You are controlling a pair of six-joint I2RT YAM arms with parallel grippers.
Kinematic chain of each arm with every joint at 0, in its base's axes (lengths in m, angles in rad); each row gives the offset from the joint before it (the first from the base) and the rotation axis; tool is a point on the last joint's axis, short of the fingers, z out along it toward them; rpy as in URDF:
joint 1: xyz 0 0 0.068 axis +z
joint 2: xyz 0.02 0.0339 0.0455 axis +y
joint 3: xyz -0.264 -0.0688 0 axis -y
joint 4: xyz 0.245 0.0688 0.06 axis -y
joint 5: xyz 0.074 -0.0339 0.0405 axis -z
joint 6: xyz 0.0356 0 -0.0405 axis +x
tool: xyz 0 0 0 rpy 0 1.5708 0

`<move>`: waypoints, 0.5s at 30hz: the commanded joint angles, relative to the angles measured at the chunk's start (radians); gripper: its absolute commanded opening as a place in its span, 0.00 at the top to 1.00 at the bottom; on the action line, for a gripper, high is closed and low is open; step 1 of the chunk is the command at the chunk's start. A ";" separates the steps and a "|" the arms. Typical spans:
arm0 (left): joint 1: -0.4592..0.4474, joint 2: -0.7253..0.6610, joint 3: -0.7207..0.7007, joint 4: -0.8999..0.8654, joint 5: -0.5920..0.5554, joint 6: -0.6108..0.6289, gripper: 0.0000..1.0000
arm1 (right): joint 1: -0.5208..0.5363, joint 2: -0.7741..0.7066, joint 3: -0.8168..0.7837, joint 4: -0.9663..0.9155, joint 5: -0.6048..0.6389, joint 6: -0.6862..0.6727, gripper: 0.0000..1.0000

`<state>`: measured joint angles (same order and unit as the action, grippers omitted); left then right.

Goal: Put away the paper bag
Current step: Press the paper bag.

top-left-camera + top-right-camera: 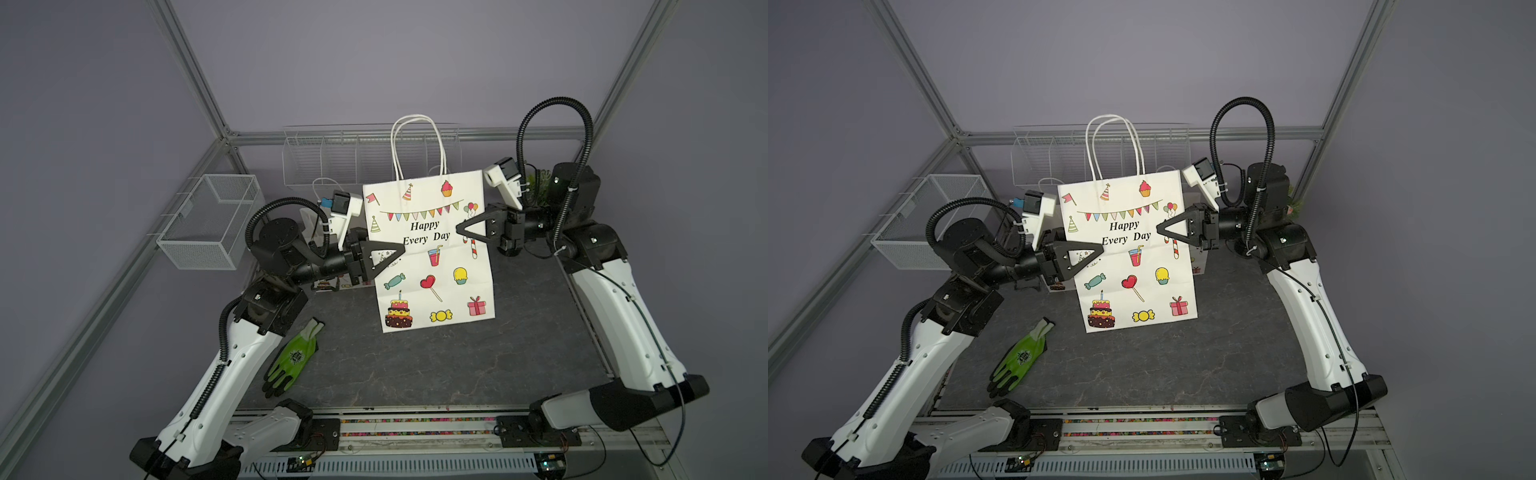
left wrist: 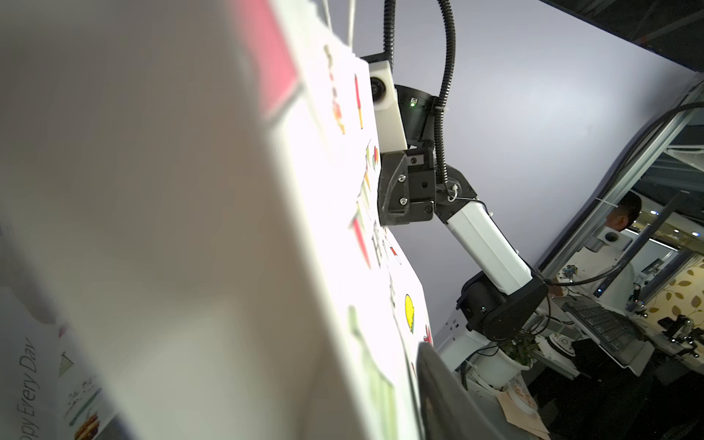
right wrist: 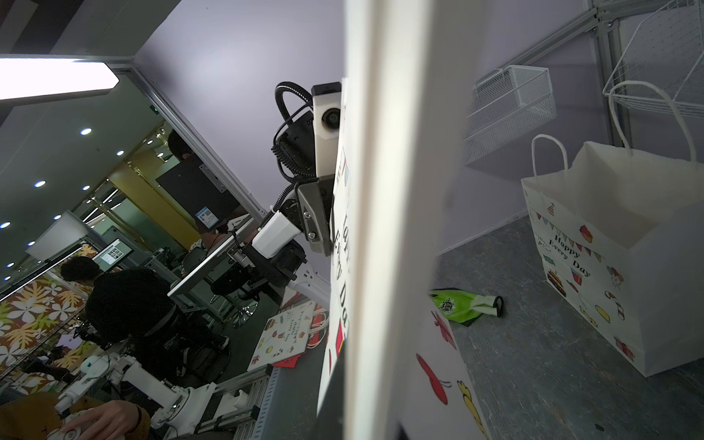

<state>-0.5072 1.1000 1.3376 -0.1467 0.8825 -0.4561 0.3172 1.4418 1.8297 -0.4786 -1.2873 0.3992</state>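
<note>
rail [image 1: 415, 424] sits closest in both top views; beyond it, on the table [image 1: 457, 365], a glove [image 1: 293, 357] lies front left. mid-table the bag [image 1: 432, 266] stands nearly upright. right gripper [image 1: 458, 227] is pinched tight on its right edge; left gripper [image 1: 401, 250] has one finger across the left edge, the other hidden behind, so clamped or not i cannot tell. left wrist: blurred bag [image 2: 190, 228] wall fills most of the view. right wrist: bag [image 3: 384, 190] edge runs close by; glove [image 3: 461, 304] and a second bag [image 3: 628, 285] sit beyond on the table.
</note>
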 commanded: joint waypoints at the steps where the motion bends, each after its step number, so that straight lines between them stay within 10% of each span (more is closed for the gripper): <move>1: -0.009 -0.018 -0.033 -0.020 -0.009 0.016 0.66 | -0.013 -0.021 0.000 -0.005 -0.005 -0.035 0.93; 8: -0.008 -0.036 -0.039 -0.068 -0.010 0.040 0.70 | -0.044 -0.065 -0.033 0.030 -0.005 -0.016 0.93; 15: -0.008 -0.045 -0.070 -0.060 0.001 0.030 0.20 | -0.047 -0.088 -0.059 0.045 0.006 -0.010 0.93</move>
<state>-0.5117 1.0637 1.2823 -0.1989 0.8684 -0.4351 0.2752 1.3743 1.7931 -0.4698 -1.2823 0.3920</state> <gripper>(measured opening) 0.765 0.067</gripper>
